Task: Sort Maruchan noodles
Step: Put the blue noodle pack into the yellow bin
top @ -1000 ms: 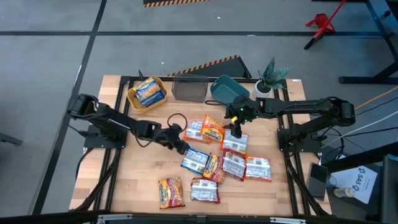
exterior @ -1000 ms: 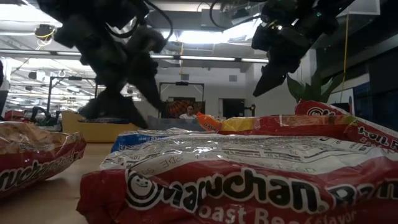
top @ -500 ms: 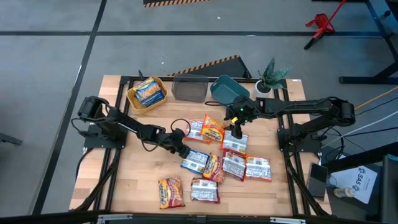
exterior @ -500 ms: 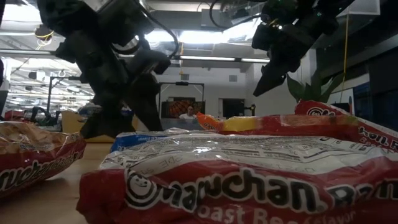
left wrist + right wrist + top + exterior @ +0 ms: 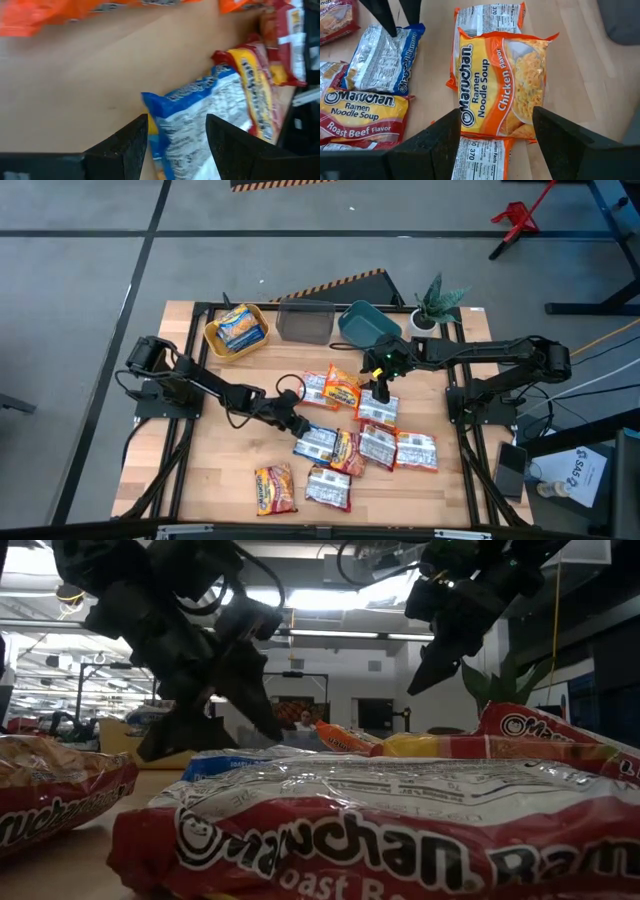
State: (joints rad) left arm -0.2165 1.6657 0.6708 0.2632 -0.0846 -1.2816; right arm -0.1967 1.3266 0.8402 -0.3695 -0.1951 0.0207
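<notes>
From above, sorting has barely begun: the yellow bin (image 5: pixel 236 330) at upper left holds what looks like one packet, while the Maruchan noodles (image 5: pixel 345 430) lie scattered mid-bench. The grey bin (image 5: pixel 304 323) and teal bin (image 5: pixel 366 324) look empty.

At bench level, bare wood (image 5: pixel 75 860) shows lower left; packets crowd the right.

The left wrist view shows the left claw (image 5: pixel 176 135) spread open astride the blue packet (image 5: pixel 200 117), nothing gripped yet.

The right wrist view shows the right claw (image 5: pixel 496 134) wide open, empty, over the orange chicken packet (image 5: pixel 501 82), neighbours tight beside it.
</notes>
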